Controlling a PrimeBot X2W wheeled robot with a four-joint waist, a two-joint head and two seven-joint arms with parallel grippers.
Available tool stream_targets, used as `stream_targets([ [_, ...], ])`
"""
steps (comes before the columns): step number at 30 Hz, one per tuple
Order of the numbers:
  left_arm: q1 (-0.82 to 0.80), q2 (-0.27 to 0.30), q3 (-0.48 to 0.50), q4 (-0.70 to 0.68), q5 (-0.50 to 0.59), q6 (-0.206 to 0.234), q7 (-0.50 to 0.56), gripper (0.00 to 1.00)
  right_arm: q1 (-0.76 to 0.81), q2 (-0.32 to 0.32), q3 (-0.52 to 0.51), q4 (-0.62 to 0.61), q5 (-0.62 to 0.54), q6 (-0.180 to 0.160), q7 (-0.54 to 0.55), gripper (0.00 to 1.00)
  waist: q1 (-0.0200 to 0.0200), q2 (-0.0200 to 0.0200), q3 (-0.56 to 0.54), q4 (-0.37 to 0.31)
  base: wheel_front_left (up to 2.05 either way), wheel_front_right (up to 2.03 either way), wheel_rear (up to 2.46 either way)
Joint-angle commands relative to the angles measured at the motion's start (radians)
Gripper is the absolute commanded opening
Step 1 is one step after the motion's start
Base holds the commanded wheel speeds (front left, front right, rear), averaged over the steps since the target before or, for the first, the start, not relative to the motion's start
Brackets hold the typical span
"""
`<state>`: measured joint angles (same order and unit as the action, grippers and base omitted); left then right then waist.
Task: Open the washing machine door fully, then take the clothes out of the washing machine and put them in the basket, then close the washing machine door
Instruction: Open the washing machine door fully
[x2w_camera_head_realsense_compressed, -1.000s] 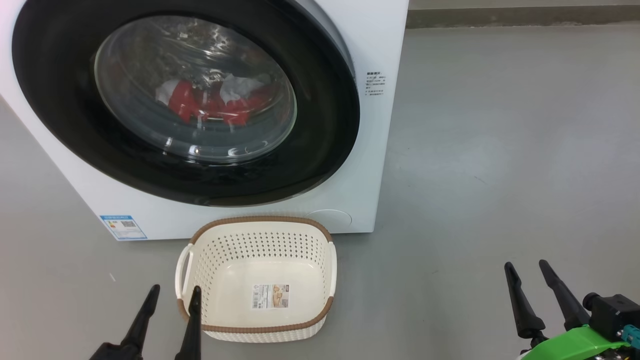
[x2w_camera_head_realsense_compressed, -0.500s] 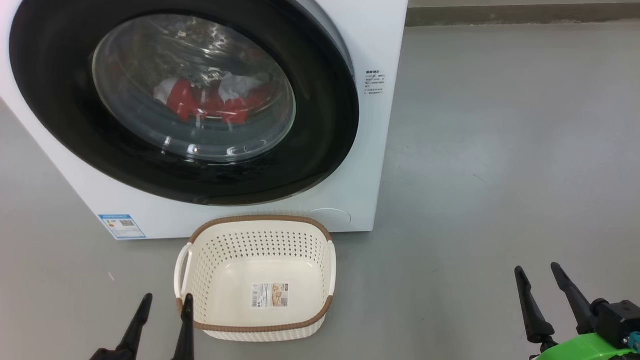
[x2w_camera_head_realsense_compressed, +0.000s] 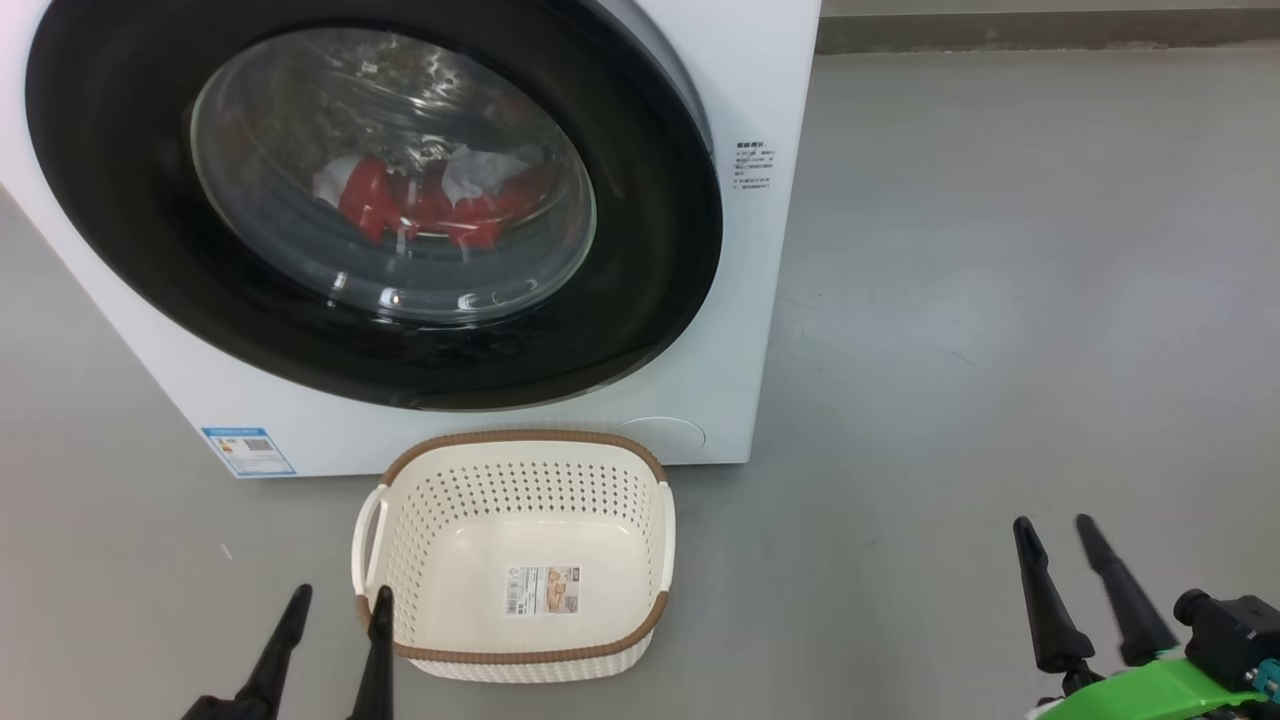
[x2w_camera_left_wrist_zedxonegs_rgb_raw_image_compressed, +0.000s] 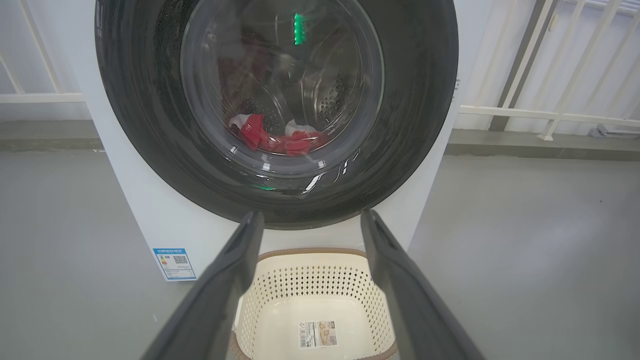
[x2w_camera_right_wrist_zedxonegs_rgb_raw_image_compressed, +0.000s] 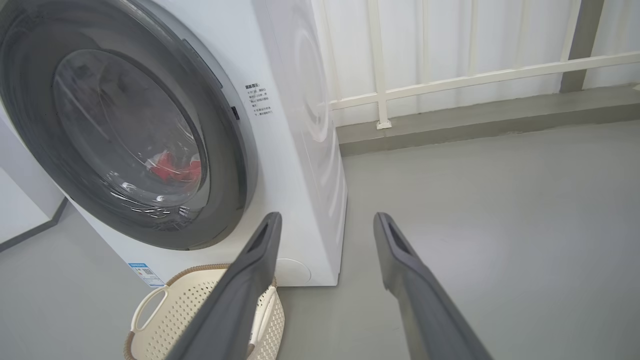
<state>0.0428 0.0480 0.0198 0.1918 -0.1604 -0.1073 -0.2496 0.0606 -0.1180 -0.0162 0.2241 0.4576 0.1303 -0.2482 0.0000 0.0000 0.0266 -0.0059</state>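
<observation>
The white washing machine (x2w_camera_head_realsense_compressed: 760, 90) stands ahead, its black-rimmed round door (x2w_camera_head_realsense_compressed: 640, 300) lying against the front. Through the glass I see the red and white clothes (x2w_camera_head_realsense_compressed: 420, 205) low in the drum. The cream basket (x2w_camera_head_realsense_compressed: 520, 440) with a brown rim sits on the floor just in front of the machine, with nothing in it. My left gripper (x2w_camera_head_realsense_compressed: 340, 598) hovers open at the basket's left corner. Out to the right over bare floor, my right gripper (x2w_camera_head_realsense_compressed: 1052, 525) is open and holds nothing. In the left wrist view the door (x2w_camera_left_wrist_zedxonegs_rgb_raw_image_compressed: 415, 150) and basket (x2w_camera_left_wrist_zedxonegs_rgb_raw_image_compressed: 320, 255) lie straight ahead.
Grey floor (x2w_camera_head_realsense_compressed: 1000, 300) spreads wide to the right of the machine. A white railing (x2w_camera_right_wrist_zedxonegs_rgb_raw_image_compressed: 450, 80) on a low kerb runs behind. A blue label (x2w_camera_head_realsense_compressed: 247, 451) marks the machine's lower left corner.
My right gripper has risen slightly after dipping, and its fingers stand a bit closer together. My left gripper sits lower than a second ago.
</observation>
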Motion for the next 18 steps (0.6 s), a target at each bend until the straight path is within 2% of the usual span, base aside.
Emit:
stream_targets([
  [1, -0.020, 0.003, 0.024, -0.031, -0.012, -0.005, -0.012, 1.00, -0.041, -0.012, 0.037, -0.030, 0.039, 0.000, -0.014, 0.00, 0.0000, 0.0000, 0.001, 0.001, 0.00, 0.00, 0.00],
  [8, -0.039, 0.002, -0.005, -0.040, -0.029, -0.005, -0.012, 1.00, -0.166, -0.012, 0.101, -0.062, 0.265, 0.000, -0.014, 0.00, 0.0000, 0.0000, 0.028, 0.012, 0.00, 0.00, 0.00],
  [12, -0.060, 0.002, -0.020, -0.051, -0.036, -0.005, -0.012, 1.00, -0.265, -0.043, 0.133, -0.061, 0.382, 0.000, -0.014, 0.00, 0.0000, 0.0000, 0.050, 0.026, 0.00, 0.00, 0.00],
  [18, -0.093, 0.002, -0.042, -0.056, -0.044, -0.008, -0.012, 1.00, -0.430, -0.097, 0.170, -0.028, 0.493, 0.000, -0.014, 0.00, 0.0000, 0.0000, 0.089, 0.056, 0.00, 0.00, 0.00],
])
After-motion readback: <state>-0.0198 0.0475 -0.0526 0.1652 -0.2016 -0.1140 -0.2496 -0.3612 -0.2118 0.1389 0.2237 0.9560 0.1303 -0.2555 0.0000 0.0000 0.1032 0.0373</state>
